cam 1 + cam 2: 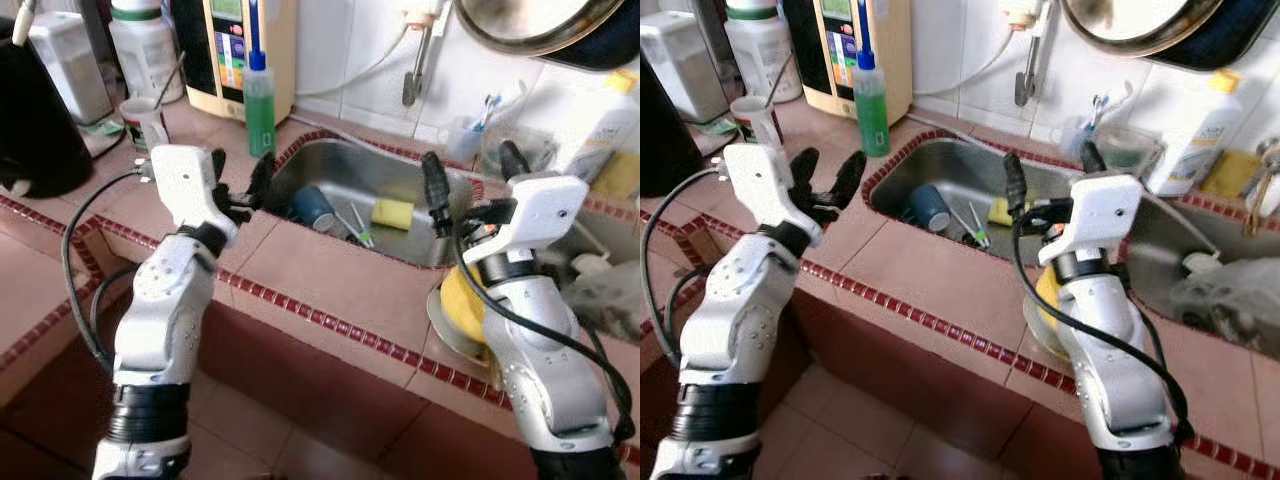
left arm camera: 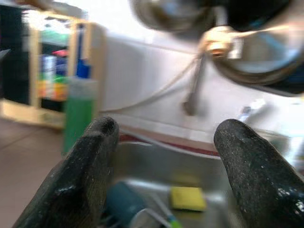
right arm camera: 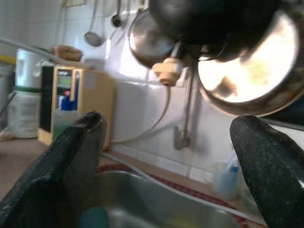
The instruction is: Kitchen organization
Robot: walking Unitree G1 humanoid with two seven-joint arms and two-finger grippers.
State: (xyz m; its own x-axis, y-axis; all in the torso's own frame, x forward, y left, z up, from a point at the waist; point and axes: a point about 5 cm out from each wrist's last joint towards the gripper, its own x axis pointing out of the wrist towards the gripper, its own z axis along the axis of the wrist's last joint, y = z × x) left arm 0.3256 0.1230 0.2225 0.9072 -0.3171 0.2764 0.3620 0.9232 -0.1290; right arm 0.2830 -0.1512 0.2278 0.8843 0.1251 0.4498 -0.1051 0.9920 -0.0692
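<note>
A steel sink [image 1: 330, 152] is set into the brown tiled counter. In it lie a blue cup [image 1: 312, 205], a yellow sponge [image 1: 392, 212] and a green-and-white brush [image 1: 358, 228]. My left gripper [image 1: 242, 180] hovers at the sink's left rim, open and empty. Its wrist view looks between the fingers [image 2: 90, 171] at the sponge [image 2: 187, 198] and the cup [image 2: 123, 204]. My right gripper [image 1: 472, 175] is raised over the sink's right end, open with nothing in it. A yellow plate [image 1: 455, 300] sits on the counter under the right arm.
A green soap bottle [image 1: 260, 105] stands at the sink's far left corner, with a white mug [image 1: 147, 122] and a cream appliance [image 1: 235, 50] nearby. A tap [image 1: 415, 60] and hanging pans [image 1: 540, 25] are above. A white bottle [image 1: 610, 120] and plastic bag [image 1: 610, 290] lie right.
</note>
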